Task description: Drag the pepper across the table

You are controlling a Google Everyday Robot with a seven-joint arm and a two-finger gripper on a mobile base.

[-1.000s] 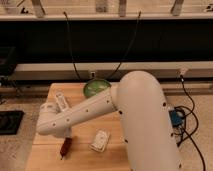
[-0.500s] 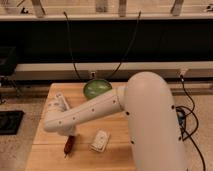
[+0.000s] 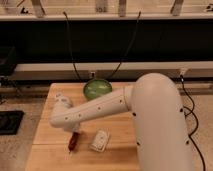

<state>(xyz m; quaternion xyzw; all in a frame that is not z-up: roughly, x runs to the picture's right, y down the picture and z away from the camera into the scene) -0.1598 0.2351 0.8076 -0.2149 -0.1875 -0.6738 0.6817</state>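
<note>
Low on the table, at about seven o'clock from the green bowl, lies the pepper, with the white packet at its three o'clock. Hidden under the arm's end, the gripper seems to sit right over it. Light, slim and probably slippery, the pepper is best pressed mid-body.

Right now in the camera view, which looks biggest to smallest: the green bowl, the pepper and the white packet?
1. Green bowl, though farthest away.
2. White packet.
3. Pepper, slimmer than the packet, similar in length, so this is close.
The gripper is right at the pepper.
</note>
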